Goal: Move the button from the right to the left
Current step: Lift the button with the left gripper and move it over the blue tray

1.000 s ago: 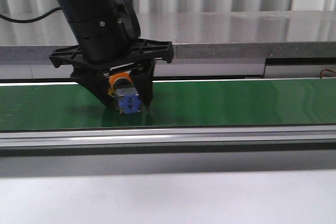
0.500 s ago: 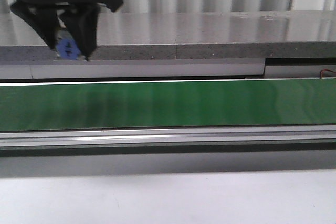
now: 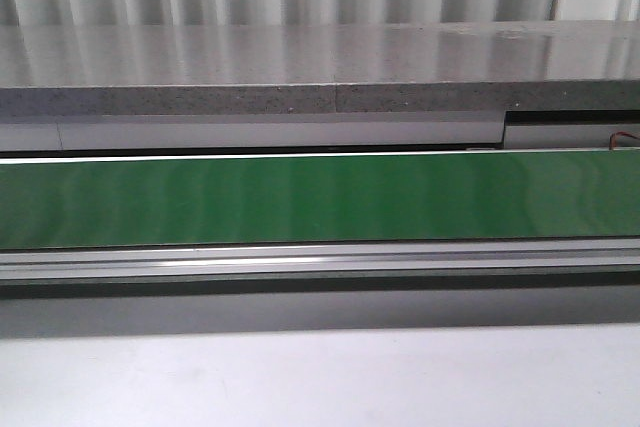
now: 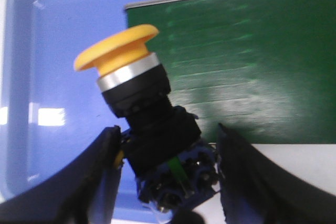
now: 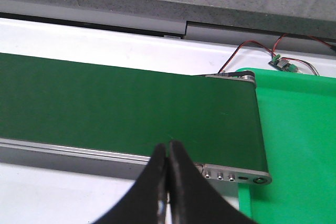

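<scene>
In the left wrist view the button [image 4: 131, 87] has an orange-yellow mushroom cap, a silver ring, a black collar and a blue contact block. My left gripper [image 4: 168, 182] is shut on the button's body and holds it in the air, over the edge between a blue tray [image 4: 58, 93] and the green conveyor belt [image 4: 252, 66]. My right gripper [image 5: 167, 153] is shut and empty, near the belt's front rail close to its right end. Neither gripper nor the button shows in the front view.
The green conveyor belt [image 3: 320, 197] runs across the front view with a silver front rail [image 3: 320, 259] and a grey ledge [image 3: 300, 97] behind. In the right wrist view a bright green mat [image 5: 299, 145] lies past the belt's end, with a small wired circuit board [image 5: 281, 62].
My left gripper has lifted the button off the belt, moved it up and to the left, and left the front view.
</scene>
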You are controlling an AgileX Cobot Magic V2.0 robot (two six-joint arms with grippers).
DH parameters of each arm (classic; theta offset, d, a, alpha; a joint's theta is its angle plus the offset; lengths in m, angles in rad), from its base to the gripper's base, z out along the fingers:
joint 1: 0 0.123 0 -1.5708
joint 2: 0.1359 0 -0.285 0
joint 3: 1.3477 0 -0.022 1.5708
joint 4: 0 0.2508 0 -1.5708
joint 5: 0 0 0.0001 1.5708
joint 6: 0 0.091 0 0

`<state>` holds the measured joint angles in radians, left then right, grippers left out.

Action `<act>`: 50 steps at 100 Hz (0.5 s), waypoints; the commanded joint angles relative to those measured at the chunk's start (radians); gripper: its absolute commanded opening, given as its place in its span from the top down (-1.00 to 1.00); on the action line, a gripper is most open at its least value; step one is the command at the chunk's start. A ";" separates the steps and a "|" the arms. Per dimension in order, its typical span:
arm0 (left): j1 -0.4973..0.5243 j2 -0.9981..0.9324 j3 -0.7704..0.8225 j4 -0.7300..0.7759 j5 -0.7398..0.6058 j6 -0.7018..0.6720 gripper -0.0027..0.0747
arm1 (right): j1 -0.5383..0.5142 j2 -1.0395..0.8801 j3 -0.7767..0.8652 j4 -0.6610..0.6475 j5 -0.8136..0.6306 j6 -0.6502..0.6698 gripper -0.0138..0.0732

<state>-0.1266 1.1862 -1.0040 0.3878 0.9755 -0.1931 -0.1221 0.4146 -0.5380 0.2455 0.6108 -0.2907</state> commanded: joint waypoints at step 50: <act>0.440 0.199 -0.013 -0.337 -0.299 0.503 0.98 | 0.000 0.003 -0.027 0.002 -0.068 -0.007 0.84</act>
<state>0.2990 1.3425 -0.9883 0.0627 0.7624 0.2624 -0.1221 0.4146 -0.5380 0.2455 0.6108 -0.2907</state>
